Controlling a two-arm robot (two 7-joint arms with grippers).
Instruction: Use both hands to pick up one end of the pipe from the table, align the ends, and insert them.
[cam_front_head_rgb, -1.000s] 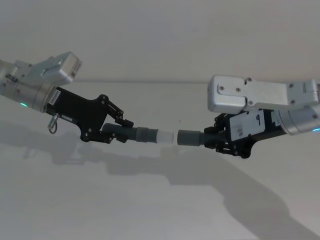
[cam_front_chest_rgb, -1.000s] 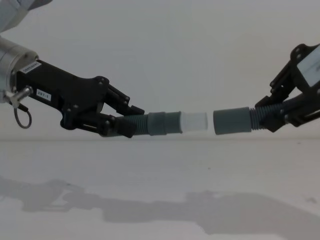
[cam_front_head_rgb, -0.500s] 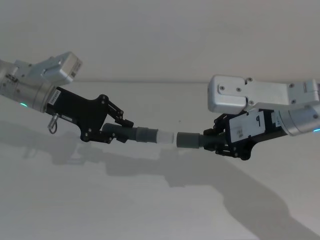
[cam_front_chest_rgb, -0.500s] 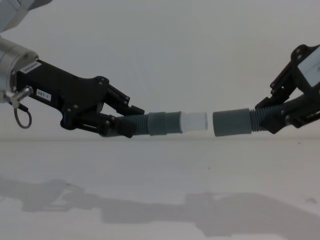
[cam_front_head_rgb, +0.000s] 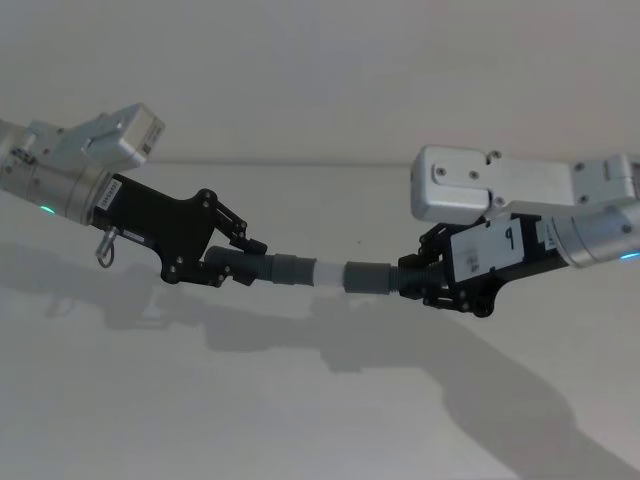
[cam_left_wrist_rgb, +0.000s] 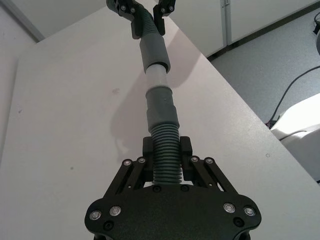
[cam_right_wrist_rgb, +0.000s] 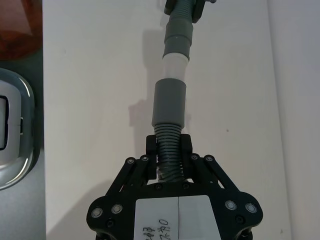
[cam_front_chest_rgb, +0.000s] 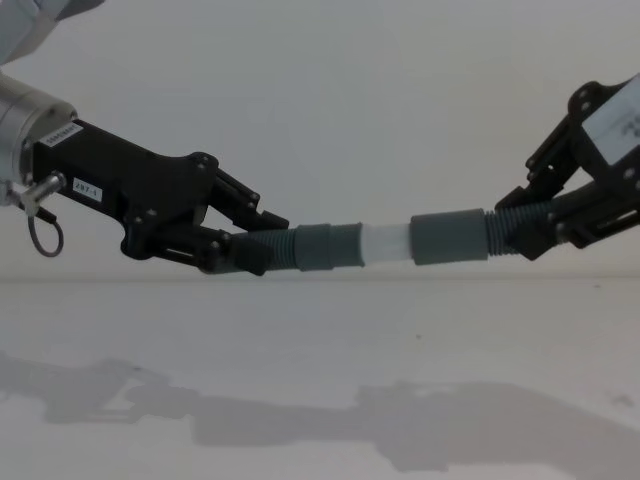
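The open cuff (cam_front_chest_rgb: 449, 238) now touches the white tip (cam_front_chest_rgb: 385, 243) of the stepped sleeve (cam_front_chest_rgb: 330, 246). Half a second ago a clear gap was between them; in the chest view this gap is closed and the cuff mouth meets the front of the tip, or has just started to go over it. Most of the tip is still bare, so I judge that the insertion has only begun and is not finished.

The two ends of the pipe are in the air above the table (cam_front_head_rgb: 300, 420), over its middle part, well clear of the surface; only their shadow lies on it. From the side they are almost in one line, but the cuff end comes in a little higher and slopes down toward the sleeve. In the left wrist view the cuff also looks a little off to one side of the tip, so the alignment may need a small correction while pushing.

The left claw (cam_front_chest_rgb: 240, 245) is clamped on the ribbed hose just behind the sleeve and looks unmoved. The right claw (cam_front_chest_rgb: 520, 225) is clamped on the ribbed hose just behind the cuff, and it has come toward the left one.

What remains is a straight push along the line of the pipe, until the cuff covers the white tip.
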